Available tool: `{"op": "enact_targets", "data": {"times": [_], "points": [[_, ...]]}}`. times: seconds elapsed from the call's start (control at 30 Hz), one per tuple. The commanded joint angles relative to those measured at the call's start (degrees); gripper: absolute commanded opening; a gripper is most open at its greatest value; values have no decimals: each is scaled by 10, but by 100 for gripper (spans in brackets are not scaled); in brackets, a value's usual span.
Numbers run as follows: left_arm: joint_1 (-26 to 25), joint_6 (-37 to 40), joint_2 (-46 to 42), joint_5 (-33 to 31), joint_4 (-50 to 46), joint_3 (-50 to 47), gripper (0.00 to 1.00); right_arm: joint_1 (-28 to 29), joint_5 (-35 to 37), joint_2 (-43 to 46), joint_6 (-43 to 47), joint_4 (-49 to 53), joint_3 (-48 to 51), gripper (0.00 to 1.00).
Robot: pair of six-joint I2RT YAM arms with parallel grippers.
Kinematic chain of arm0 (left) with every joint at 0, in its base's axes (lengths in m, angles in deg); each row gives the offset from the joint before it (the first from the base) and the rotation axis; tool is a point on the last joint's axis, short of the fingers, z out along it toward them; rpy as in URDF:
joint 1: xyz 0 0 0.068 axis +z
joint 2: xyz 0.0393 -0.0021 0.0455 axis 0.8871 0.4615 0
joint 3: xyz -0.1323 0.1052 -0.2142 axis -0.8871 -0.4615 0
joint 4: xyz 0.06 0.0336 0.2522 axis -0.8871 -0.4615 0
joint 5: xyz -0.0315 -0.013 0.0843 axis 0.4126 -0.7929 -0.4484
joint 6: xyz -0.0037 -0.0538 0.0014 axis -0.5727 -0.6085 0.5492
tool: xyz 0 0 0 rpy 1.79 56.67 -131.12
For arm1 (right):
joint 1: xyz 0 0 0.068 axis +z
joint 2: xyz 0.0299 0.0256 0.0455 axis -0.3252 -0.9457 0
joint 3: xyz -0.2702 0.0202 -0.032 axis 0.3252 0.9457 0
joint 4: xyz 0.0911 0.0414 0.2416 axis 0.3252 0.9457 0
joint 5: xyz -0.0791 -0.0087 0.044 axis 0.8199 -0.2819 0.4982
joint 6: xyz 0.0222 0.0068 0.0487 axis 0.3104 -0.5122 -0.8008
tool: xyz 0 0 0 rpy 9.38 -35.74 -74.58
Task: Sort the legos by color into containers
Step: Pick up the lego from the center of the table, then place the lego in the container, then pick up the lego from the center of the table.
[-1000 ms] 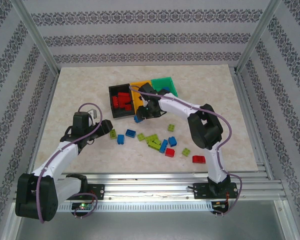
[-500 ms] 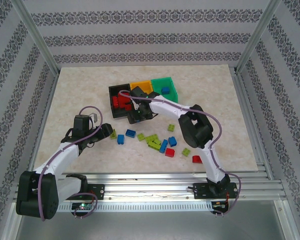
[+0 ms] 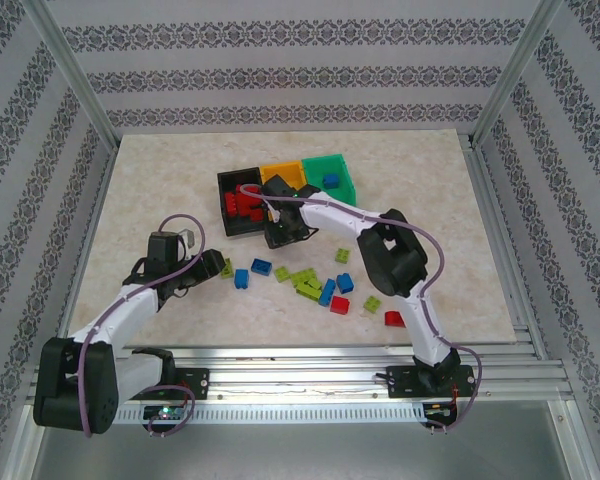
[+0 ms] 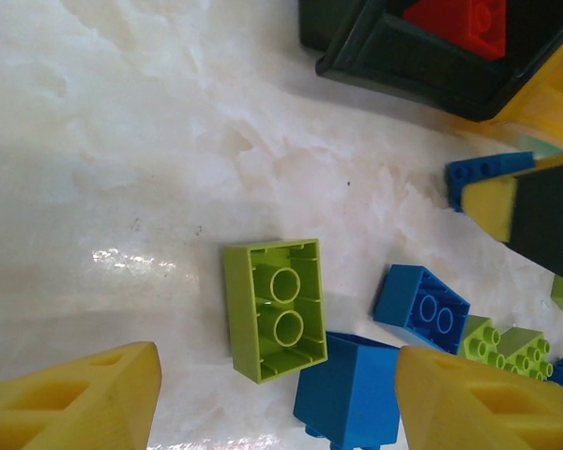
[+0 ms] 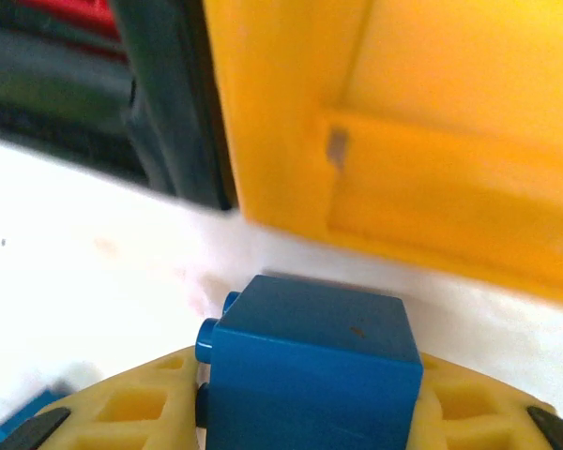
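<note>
Blue studded plastic brick (image 5: 310, 361) gripped in right claw (image 5: 305, 408), just on the near side of orange-yellow plastic bin (image 5: 432, 141), left claw (image 4: 277, 375) spread wide, released, above upturned lime green plastic brick (image 4: 274, 307) on pale marbled bench (image 4: 122, 141)

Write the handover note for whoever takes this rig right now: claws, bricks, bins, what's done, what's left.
Left claw: open, over a lime brick lying studs-down on the table.
Right claw: shut on a blue brick, just in front of the yellow bin.
Done: red bricks in the black bin; a blue one in the green bin.
To do: about ten loose bricks, blue, lime and red, between the arms.
</note>
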Motion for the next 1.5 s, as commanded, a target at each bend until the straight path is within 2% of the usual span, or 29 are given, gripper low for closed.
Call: {"op": "enact_targets", "data": {"times": [0.0, 0.2, 0.43, 0.57, 0.63, 0.7, 0.8, 0.93, 1.17, 1.3, 1.47], "points": [[7, -5, 19, 18, 27, 2, 67, -5, 9, 87, 5, 0, 24, 30], [8, -6, 33, 27, 34, 12, 67, -66, 15, 150, 1, -12, 38, 30], [8, -1, 73, 50, 22, 35, 67, -153, 26, 92, -1, -9, -44, 34], [8, 2, 86, 50, 12, 48, 68, -170, 29, 29, 11, 27, -121, 45], [8, 8, 99, 46, -6, 61, 69, -168, 54, 21, 22, 39, -134, 53], [8, 13, 115, 47, -14, 72, 70, -161, 82, 26, 34, 44, -127, 57], [8, 17, 146, 60, -17, 86, 70, -160, 79, 47, 36, 40, -93, 61], [7, 33, 186, 68, -40, 109, 70, -156, 46, 109, 39, 16, -6, 61], [0, 64, 233, 42, -100, 147, 69, -151, 30, 208, 33, 10, 173, 59], [-16, 81, 258, 13, -127, 170, 62, -158, 29, 234, 9, -1, 255, 59], [-33, 89, 278, 3, -134, 184, 39, -156, -30, 230, -35, -43, 307, 59]]}}
